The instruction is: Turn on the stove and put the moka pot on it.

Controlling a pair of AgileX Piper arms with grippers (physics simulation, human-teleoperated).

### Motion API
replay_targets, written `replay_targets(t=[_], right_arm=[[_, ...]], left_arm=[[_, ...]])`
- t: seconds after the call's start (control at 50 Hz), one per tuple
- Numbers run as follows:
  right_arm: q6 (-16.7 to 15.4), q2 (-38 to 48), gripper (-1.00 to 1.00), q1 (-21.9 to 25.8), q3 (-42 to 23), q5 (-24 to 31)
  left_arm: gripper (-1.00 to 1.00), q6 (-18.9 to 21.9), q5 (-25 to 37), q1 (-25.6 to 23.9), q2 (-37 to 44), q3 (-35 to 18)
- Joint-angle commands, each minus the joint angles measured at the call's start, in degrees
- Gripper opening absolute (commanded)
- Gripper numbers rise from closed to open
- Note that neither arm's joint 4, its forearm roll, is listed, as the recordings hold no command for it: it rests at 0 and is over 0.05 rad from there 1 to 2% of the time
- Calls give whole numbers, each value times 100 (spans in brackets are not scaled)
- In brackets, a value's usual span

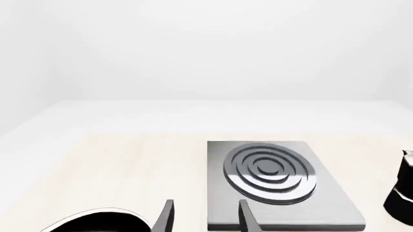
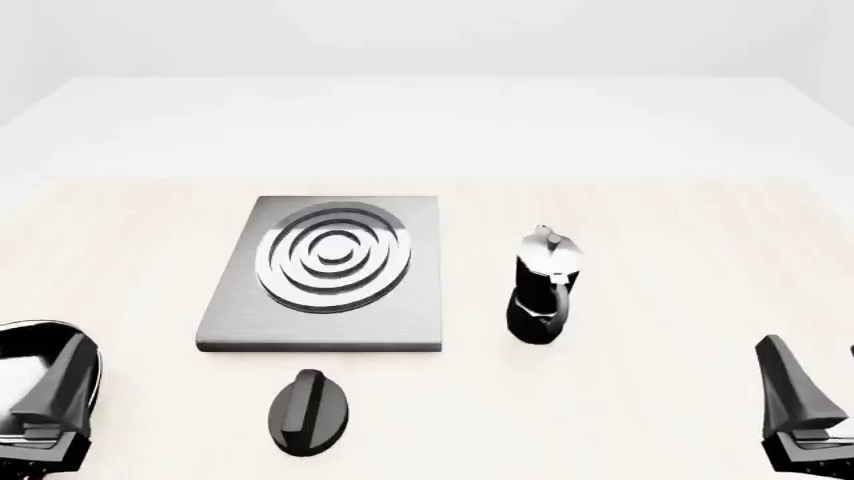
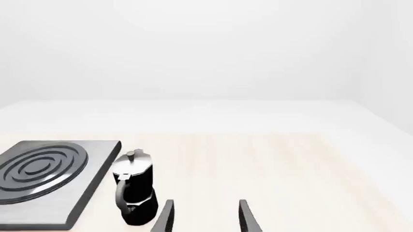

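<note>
The stove point(image 2: 400, 315) is a flat grey slab with a dark grey ring burner point(image 2: 331, 257), lying left of the table's centre. Its black oval knob point(image 2: 310, 412) sits apart, in front of the slab's near edge. The moka pot point(image 2: 543, 290) stands upright on the table to the right of the slab, not touching it. My left gripper point(image 2: 40, 372) hovers open at the near left, left of the knob, and the left wrist view shows the slab point(image 1: 284, 217) ahead of it. My right gripper point(image 2: 810, 352) hovers open at the near right, with the pot point(image 3: 134, 193) ahead and to its left.
The light wooden tabletop point(image 2: 667, 220) ends in a far edge behind the stove, with a white floor and wall beyond. Bare table lies between the pot and my right gripper point(image 3: 205, 220).
</note>
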Motion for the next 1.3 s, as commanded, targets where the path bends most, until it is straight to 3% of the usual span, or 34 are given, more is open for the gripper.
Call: replay_targets(t=[0.02,0.12,0.16,0.2,0.22,0.24,0.28,0.34,0.36,0.4,0.42,0.44,0.58,0.72,0.82,0.96,1.0,1.02,1.26,1.3], right_arm=[[53,20,100,1,-10,6],[87,111,100,26,-13,-53],[89,128,100,50,-4,-70],[102,168,100,80,-3,-105],[123,139,100,75,1,-82],[124,136,100,77,2,-79],[127,146,100,81,2,-95],[175,203,100,83,3,-145],[196,166,100,53,3,-115],[167,117,100,43,4,-65],[169,146,100,10,5,-81],[174,130,100,16,5,-70],[145,72,100,-3,4,-54],[117,91,100,6,6,-68],[121,131,100,18,6,-101],[103,139,100,20,6,-125],[97,142,100,20,6,-125],[101,152,100,8,6,-139],[144,97,100,-4,6,-98],[147,84,100,-4,6,-88]], left_arm=[[100,-86,158,30,8,-141],[100,235,475,15,6,18],[100,415,734,249,92,22],[100,241,559,289,560,22],[100,414,170,259,1186,22],[100,404,-1518,122,3264,-301],[100,491,-1533,38,3629,-548],[100,127,-633,-232,3835,-1264],[100,-17,-541,-618,3687,-1324],[100,140,-182,-595,3829,-1633],[100,-20,-30,-713,3976,-1793],[100,142,28,-712,3979,-1847],[100,283,494,-889,4548,-2403],[100,132,1047,-1142,5137,-2989],[100,335,1444,-1202,5514,-3527],[100,372,1822,-1312,6047,-3888],[100,577,1846,-1283,6068,-3921],[100,587,2226,-1387,6732,-4243],[100,415,2353,-1669,7323,-4380],[100,538,2314,-1631,7315,-4379]])
